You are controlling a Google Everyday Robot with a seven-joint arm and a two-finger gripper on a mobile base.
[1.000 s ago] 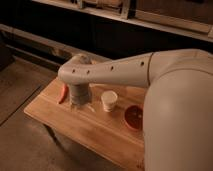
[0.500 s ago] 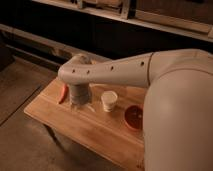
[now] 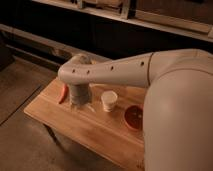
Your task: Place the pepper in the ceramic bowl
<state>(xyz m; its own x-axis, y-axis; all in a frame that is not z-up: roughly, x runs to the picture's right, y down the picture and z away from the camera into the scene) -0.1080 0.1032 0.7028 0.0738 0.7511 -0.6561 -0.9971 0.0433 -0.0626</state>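
Observation:
A slender red-orange pepper (image 3: 62, 93) lies on the left part of the wooden table (image 3: 95, 127). The red ceramic bowl (image 3: 133, 117) sits on the table's right part, partly cut off by my arm. My gripper (image 3: 81, 105) hangs below the grey wrist, just right of the pepper and well above the table. The wrist hides most of it.
A small white paper cup (image 3: 109, 100) stands between the gripper and the bowl. My large white arm (image 3: 175, 95) covers the table's right side. Dark shelving runs behind the table. Bare floor lies to the left and front.

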